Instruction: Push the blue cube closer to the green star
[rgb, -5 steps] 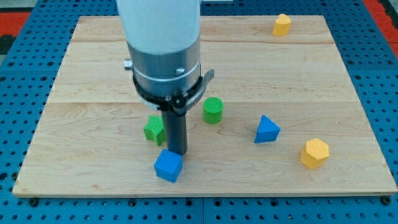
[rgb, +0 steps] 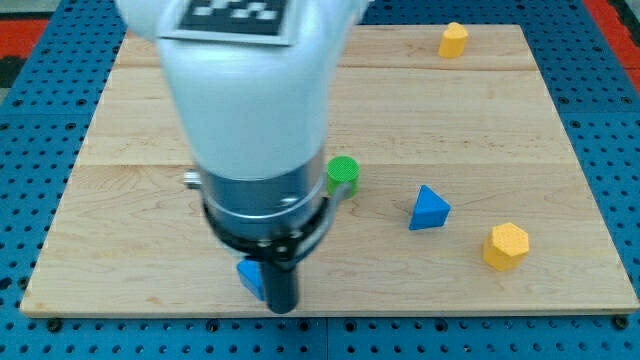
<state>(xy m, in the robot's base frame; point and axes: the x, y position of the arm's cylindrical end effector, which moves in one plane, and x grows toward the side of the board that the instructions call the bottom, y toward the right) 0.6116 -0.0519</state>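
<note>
The blue cube (rgb: 250, 276) lies near the board's bottom edge, mostly hidden behind the rod; only its left part shows. My tip (rgb: 282, 307) sits at the board's bottom edge, just right of and slightly below the cube, touching or nearly touching it. The green star is hidden behind the arm's body. The arm's large white and grey body (rgb: 255, 130) covers the middle of the board.
A green cylinder (rgb: 343, 174) stands right of the arm. A blue triangular block (rgb: 429, 209) and a yellow hexagonal block (rgb: 506, 246) lie at the right. Another yellow block (rgb: 453, 40) sits at the top right. The wooden board (rgb: 480, 120) rests on a blue pegboard.
The arm has moved toward the view's bottom; my tip went from above the blue cube to its lower right. The green star, seen before, is now hidden. The cube has shifted slightly left.
</note>
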